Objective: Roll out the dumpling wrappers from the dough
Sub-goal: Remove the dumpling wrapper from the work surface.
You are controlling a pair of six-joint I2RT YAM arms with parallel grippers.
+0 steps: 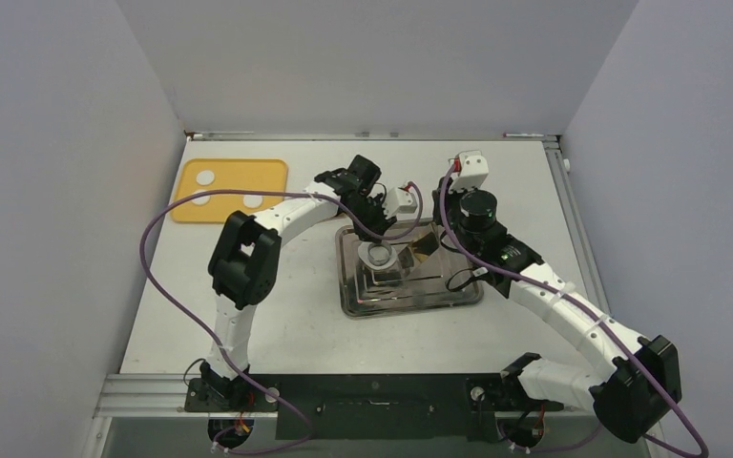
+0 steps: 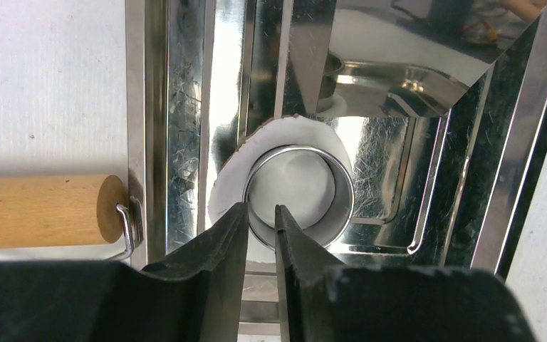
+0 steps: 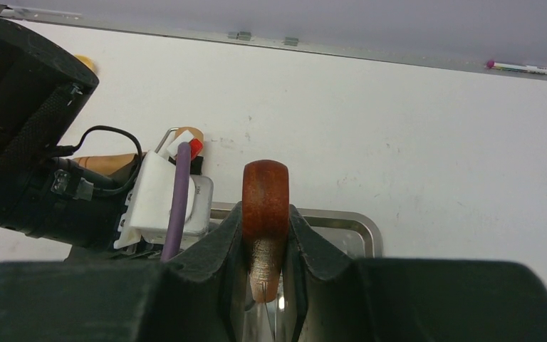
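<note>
— Now, nearest us: what is the left gripper (image 2: 260,217) doing?
— It's down in the metal tray (image 2: 157,142). Jaws nearly together, astride the near wall of the metal ring (image 2: 343,203). Whether they bite it, I can't tell. The ring sits mouth-up on the dumpling wrapper (image 2: 222,189), presumably to trim it round.
— Which way does the wrapper run?
— Flat on the tray floor, roundish, no long axis worth noting (edge a little uneven). A rolling pin (image 2: 35,210) lies just outside the tray wall, end-on to it.
— And the right gripper (image 3: 265,217)?
— Pinching the wooden handle (image 3: 265,189) of a scraper (image 2: 413,64). Handle up, blade hanging in the air above the tray. My guess: ready to lift the sheet.
— Farther back?
— The dough (image 1: 206,177), three lumps on a yellow board (image 1: 267,186), well apart from the tray.
</note>
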